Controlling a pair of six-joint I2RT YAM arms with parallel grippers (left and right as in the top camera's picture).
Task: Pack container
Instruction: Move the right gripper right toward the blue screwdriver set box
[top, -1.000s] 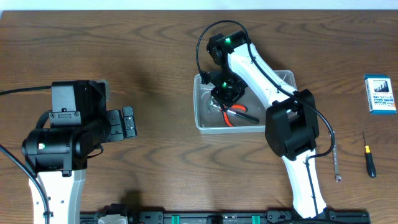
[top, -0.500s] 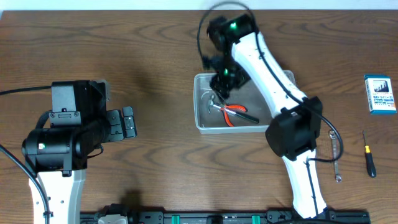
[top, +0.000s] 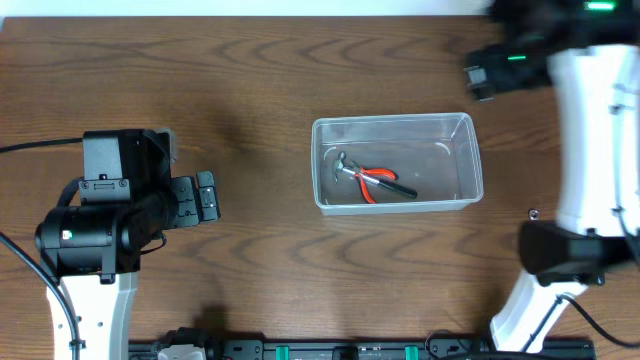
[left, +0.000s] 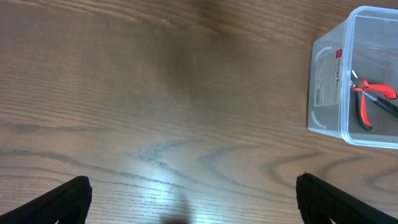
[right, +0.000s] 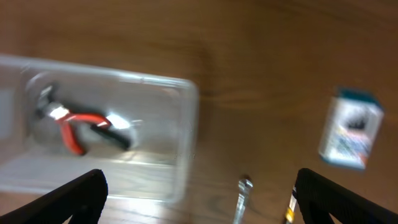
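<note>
The clear plastic container (top: 395, 119) stands at the table's middle, and red-handled pliers (top: 372, 182) lie inside it near its left end. My right gripper (top: 484, 78) is blurred at the upper right, away from the container. In the right wrist view this gripper (right: 199, 199) is open and empty, with the container (right: 186, 143) and pliers (right: 78, 124) to its left. My left gripper (top: 205, 197) hangs open over bare wood left of the container. In the left wrist view it (left: 193, 202) holds nothing, and the container (left: 326, 81) shows at the right.
The right wrist view shows a small blue box (right: 349, 130) on the table to the right. A metal wrench (right: 241, 199) and a yellow-banded screwdriver (right: 289, 211) lie between the right fingers' line of sight. In the overhead view my right arm (top: 590, 150) covers that area.
My right gripper opened and left a small hammer lying on the pliers in the container. It then rose out and swung to the upper right. The left arm has not moved.
</note>
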